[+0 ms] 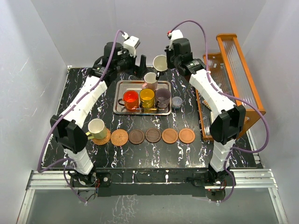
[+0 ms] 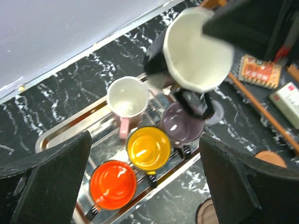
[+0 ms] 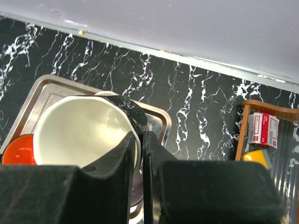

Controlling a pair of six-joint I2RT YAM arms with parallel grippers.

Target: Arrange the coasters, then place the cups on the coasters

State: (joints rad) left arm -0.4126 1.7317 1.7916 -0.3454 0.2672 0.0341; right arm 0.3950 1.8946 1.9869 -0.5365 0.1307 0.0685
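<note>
Six coasters lie in a row near the front, from a wicker one (image 1: 119, 137) to a reddish wood one (image 1: 187, 136). A cream-yellow cup (image 1: 96, 127) stands on the leftmost coaster (image 1: 105, 139). On the steel tray (image 1: 120, 88) stand the red-orange (image 1: 130, 98), yellow-orange (image 1: 147, 96), purple-grey (image 1: 162, 96) and pink (image 1: 150, 80) cups. My right gripper (image 3: 141, 140) is shut on the rim of the black cup with the cream inside (image 3: 84, 133), lifted above the tray's back edge (image 1: 160, 63). My left gripper (image 2: 147, 179) hovers open over the tray, with the yellow-orange cup (image 2: 148, 148) below.
A small lidded jar (image 1: 176, 101) sits just right of the tray. An orange wooden rack (image 1: 233, 74) with a ribbed clear panel fills the right side and holds small boxes (image 3: 262, 129). White walls close in the table at the back and sides.
</note>
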